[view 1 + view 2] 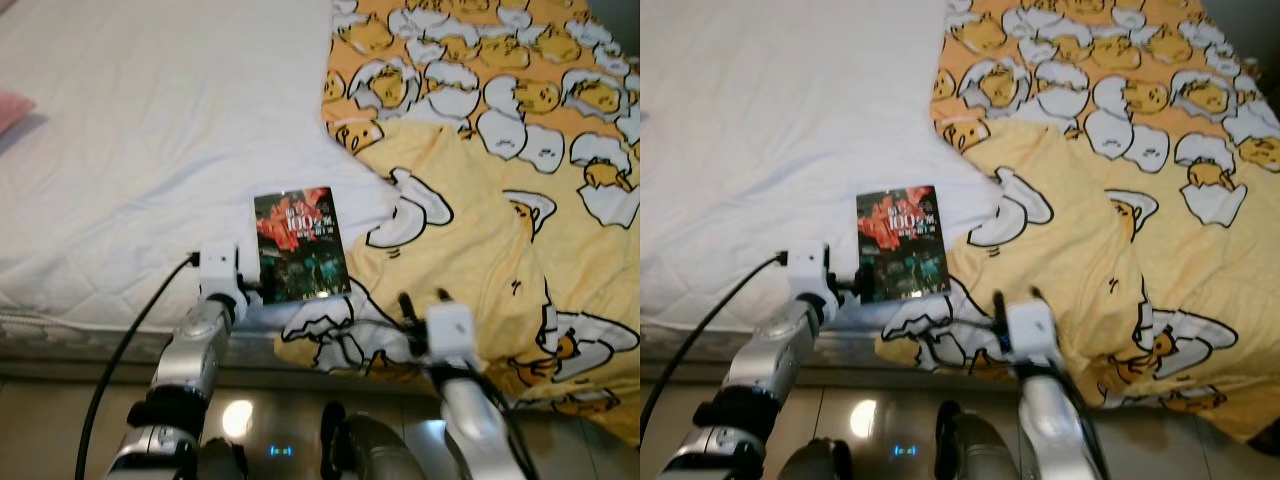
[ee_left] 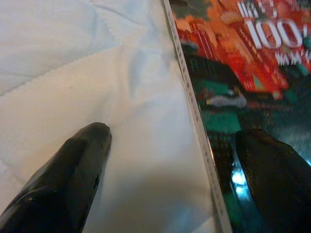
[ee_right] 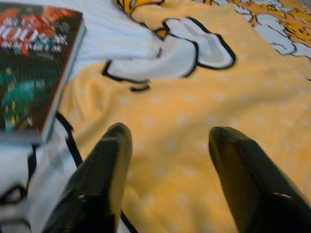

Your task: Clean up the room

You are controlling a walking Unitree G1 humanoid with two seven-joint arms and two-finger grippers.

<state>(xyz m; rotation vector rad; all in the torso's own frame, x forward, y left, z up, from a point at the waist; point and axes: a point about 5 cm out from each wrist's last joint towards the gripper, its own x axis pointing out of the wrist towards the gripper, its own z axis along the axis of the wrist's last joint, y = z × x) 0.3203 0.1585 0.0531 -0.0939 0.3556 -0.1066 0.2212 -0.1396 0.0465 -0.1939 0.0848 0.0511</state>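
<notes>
Because the left gripper (image 2: 170, 160) straddles the book (image 1: 300, 243) edge with fingers spread and empty, closing may shove it; the right gripper (image 3: 170, 165) hovers open over the blanket (image 1: 480, 200).

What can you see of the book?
The book is a thin glossy paperback, closed, with a dark cover in red and teal and white "100" lettering. It lies flat on the white sheet, its right edge by the yellow blanket. The open left gripper straddles its near left edge, one finger on the cover.
</notes>
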